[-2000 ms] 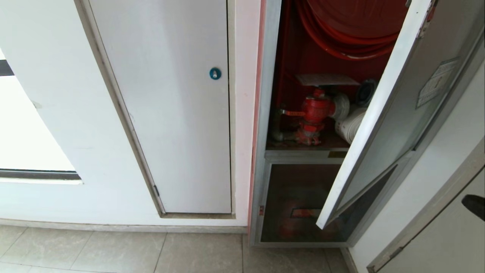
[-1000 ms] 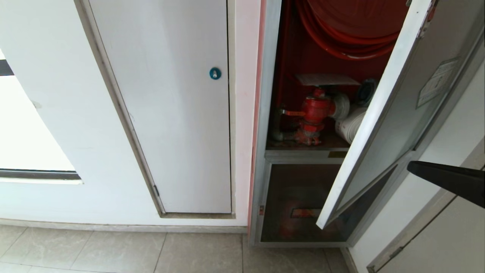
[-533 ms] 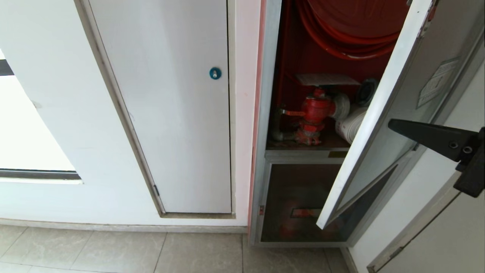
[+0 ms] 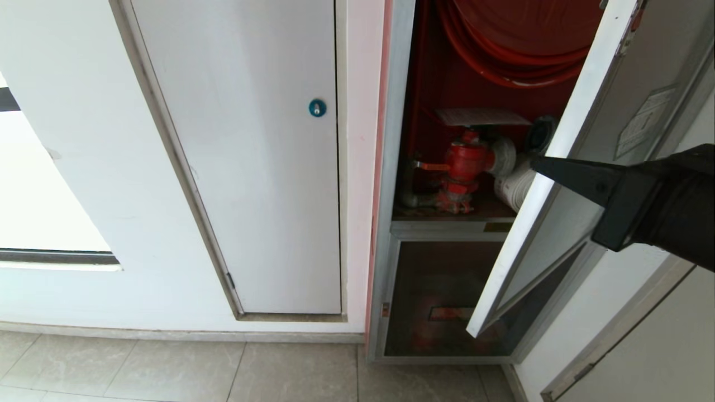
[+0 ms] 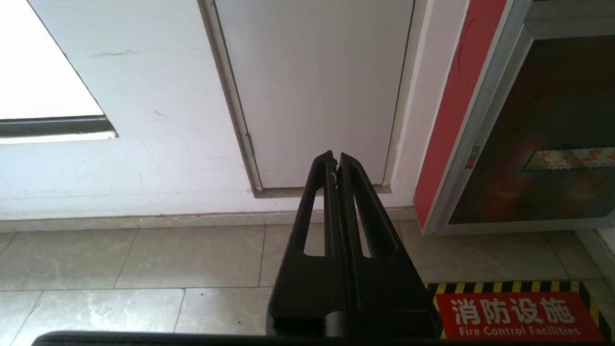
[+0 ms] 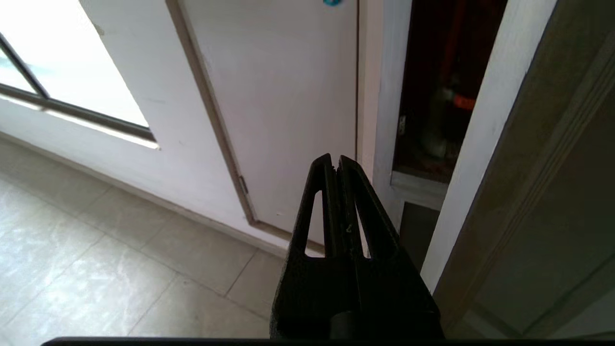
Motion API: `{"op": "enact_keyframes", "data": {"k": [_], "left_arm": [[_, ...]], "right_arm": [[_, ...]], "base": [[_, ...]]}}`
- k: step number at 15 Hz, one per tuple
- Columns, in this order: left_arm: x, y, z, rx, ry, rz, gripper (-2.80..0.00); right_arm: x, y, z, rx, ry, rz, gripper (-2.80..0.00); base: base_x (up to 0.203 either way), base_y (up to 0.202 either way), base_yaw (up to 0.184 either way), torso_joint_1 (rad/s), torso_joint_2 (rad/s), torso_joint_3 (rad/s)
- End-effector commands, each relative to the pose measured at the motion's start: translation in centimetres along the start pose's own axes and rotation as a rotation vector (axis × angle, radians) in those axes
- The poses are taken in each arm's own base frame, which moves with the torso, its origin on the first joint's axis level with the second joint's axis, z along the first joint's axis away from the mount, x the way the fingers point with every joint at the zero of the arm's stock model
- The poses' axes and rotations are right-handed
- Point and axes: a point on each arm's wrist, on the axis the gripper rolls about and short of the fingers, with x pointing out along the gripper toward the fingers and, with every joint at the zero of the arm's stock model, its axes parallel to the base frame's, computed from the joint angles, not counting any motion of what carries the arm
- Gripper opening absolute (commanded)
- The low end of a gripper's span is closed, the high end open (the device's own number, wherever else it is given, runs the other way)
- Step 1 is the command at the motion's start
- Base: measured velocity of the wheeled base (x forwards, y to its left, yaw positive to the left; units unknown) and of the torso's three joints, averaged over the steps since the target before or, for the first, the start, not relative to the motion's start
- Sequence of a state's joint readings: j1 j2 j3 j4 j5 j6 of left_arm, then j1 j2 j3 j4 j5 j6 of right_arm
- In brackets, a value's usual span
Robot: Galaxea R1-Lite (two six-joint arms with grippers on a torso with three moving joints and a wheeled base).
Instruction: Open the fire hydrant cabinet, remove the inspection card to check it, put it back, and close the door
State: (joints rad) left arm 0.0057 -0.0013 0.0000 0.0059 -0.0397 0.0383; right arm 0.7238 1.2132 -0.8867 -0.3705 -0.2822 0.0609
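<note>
The hose reel is cut off at twelve o'clock, and the door hides part of the fire hydrant cabinet. The inspection card is seen above the valve, its print unreadable. Both the right gripper and the left gripper are seen with jaws together, empty.

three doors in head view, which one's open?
The door of the fire hydrant cabinet: tall glass panel swung out, red valve exposed. The white panel door with blue lock and the lower glass door sit shut.

Hose reel cut off by the head view's top edge. The door hides the cabinet's right interior and part of the white hose. Inspection card print illegible.
</note>
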Motion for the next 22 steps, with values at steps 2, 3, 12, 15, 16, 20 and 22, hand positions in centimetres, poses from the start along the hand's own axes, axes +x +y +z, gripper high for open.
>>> {"op": "enact_keyframes", "data": {"k": [2,3,12,15,16,20,22], "left_arm": [[0.0,0.0,0.0,0.000,0.002,0.000,-2.80],[0.0,0.0,0.0,0.000,0.002,0.000,-2.80],[0.0,0.0,0.0,0.000,0.002,0.000,-2.80],[0.0,0.0,0.0,0.000,0.002,0.000,-2.80],[0.0,0.0,0.0,0.000,0.002,0.000,-2.80],[0.0,0.0,0.0,0.000,0.002,0.000,-2.80],[0.0,0.0,0.0,0.000,0.002,0.000,-2.80]], "right_arm": [[1.4,0.4,-0.3,-0.076,-0.024,-0.016,-2.80],[1.6,0.4,-0.3,-0.095,-0.032,-0.026,-2.80],[4.5,0.6,0.4,-0.153,-0.134,-0.117,-2.80],[4.6,0.4,0.7,-0.168,-0.140,-0.133,-2.80],[4.7,0.3,0.7,-0.174,-0.149,-0.136,-2.80],[5.3,-0.6,0.7,-0.192,-0.166,-0.186,-2.80],[5.3,-0.8,0.6,-0.194,-0.160,-0.193,-2.80]], "base": [[0.000,0.000,0.000,0.000,0.00,0.000],[0.000,0.000,0.000,0.000,0.00,0.000],[0.000,0.000,0.000,0.000,0.00,0.000],[0.000,0.000,0.000,0.000,0.00,0.000],[0.000,0.000,0.000,0.000,0.00,0.000],[0.000,0.000,0.000,0.000,0.00,0.000],[0.000,0.000,0.000,0.000,0.00,0.000]]}}
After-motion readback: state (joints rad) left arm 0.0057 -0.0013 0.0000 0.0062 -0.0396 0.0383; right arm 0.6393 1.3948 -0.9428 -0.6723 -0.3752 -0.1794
